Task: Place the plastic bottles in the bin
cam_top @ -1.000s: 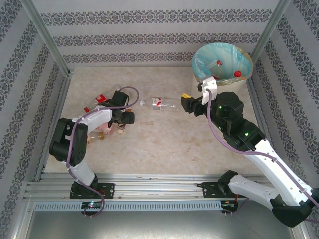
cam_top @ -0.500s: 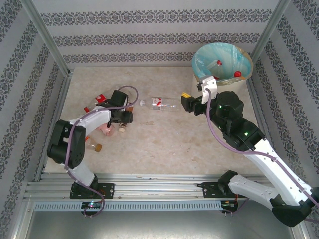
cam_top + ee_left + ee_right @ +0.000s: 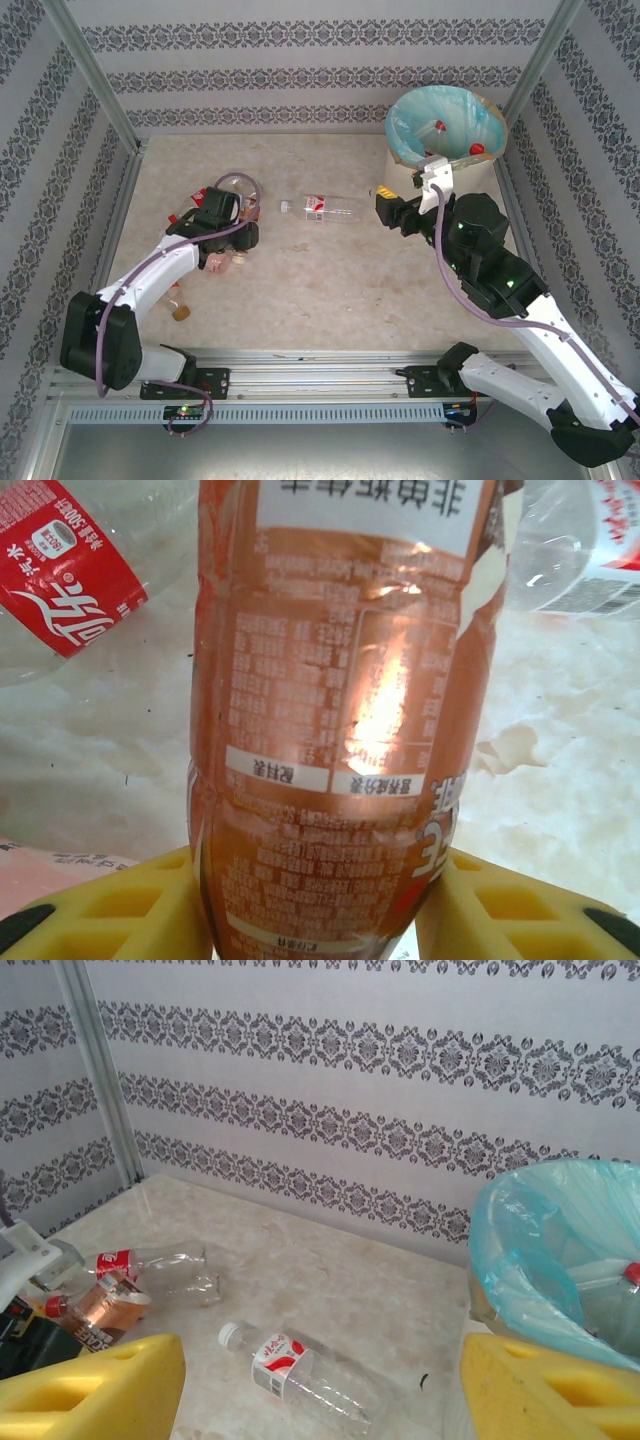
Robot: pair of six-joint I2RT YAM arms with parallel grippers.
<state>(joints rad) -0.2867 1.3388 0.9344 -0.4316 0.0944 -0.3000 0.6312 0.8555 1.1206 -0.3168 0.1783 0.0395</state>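
left gripper (image 3: 315,920) has just clamped on the orange bottle (image 3: 340,730), fingers pressed to both its sides, over the pile (image 3: 195,202) at the table's (image 3: 300,290) left; its arm has swung out wider. right gripper (image 3: 320,1385) is released and empty, shifted a bit nearer the bin (image 3: 400,140) at far right, which has red-capped bottles inside. red-label bottle (image 3: 320,208) lies mid-table between the arms. grasp looks made, lift is under way, so passing it to the right gripper mid-table is next; several bottles still out
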